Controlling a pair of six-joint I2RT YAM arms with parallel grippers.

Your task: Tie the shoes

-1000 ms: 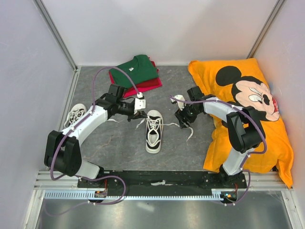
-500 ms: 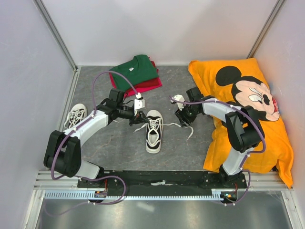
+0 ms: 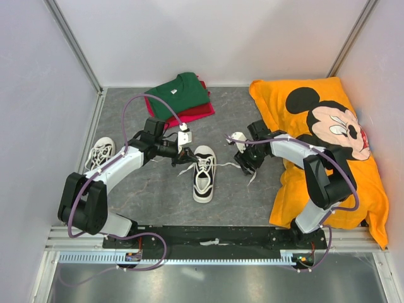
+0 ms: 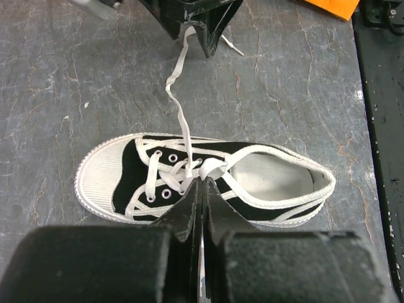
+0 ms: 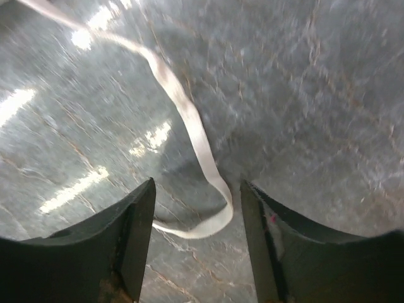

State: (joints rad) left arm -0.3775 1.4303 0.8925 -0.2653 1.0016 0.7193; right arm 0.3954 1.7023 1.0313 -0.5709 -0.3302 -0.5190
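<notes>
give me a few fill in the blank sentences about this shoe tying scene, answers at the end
1. The left gripper is ____ on a lace of the middle shoe.
2. The right gripper stands ____ around a loose lace end.
3. The folded shirt lying on the red shirt is ____.
4. The second shoe sits to the ____ of the middle shoe.

Missing words: shut, open, green, left

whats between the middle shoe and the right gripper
A white lace runs from the shoe across the grey tabletop to the open right gripper; the top external view shows it.
</notes>
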